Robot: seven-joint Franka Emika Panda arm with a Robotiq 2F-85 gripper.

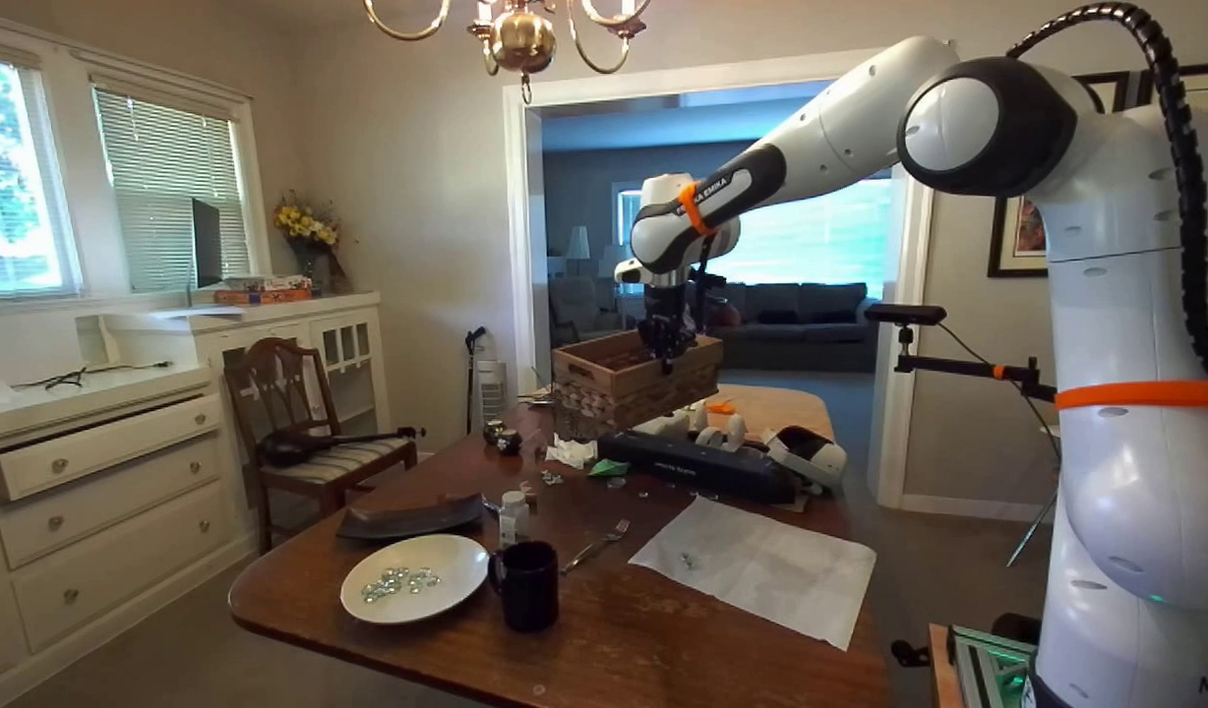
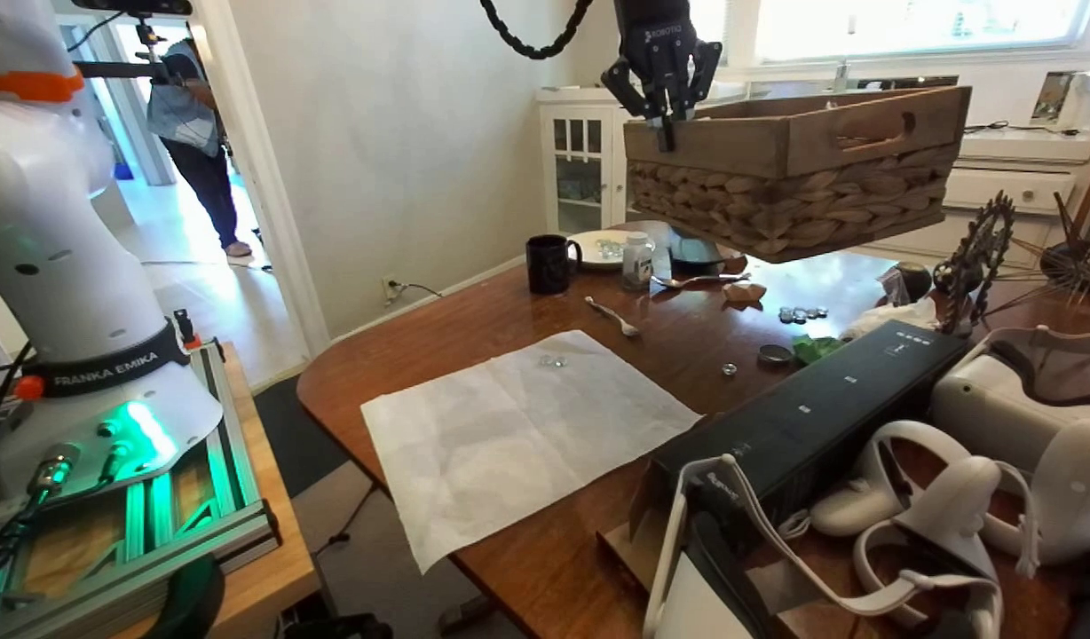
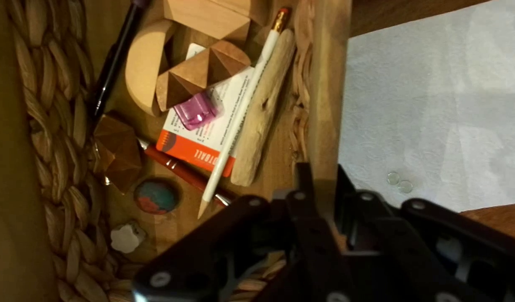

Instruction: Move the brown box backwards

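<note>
Beige walls (image 1: 417, 187) frame a wooden counter (image 1: 663, 629). FRANKA EMIKA labels the arm (image 2: 48, 195). Raised above the counter, mid-frame in an exterior view, the brown box (image 1: 658, 393) opens upward, long axis apparently slanting lower left to upper right. ROBOTIQ marks the gripper (image 3: 323, 176), clenched on one box wall. Inside, a card (image 3: 217, 136) reads "OTBALL".

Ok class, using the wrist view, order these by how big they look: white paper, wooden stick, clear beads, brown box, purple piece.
1. Brown box, cut off
2. White paper, also cut off
3. Wooden stick
4. Purple piece
5. Clear beads: both look alike
</note>
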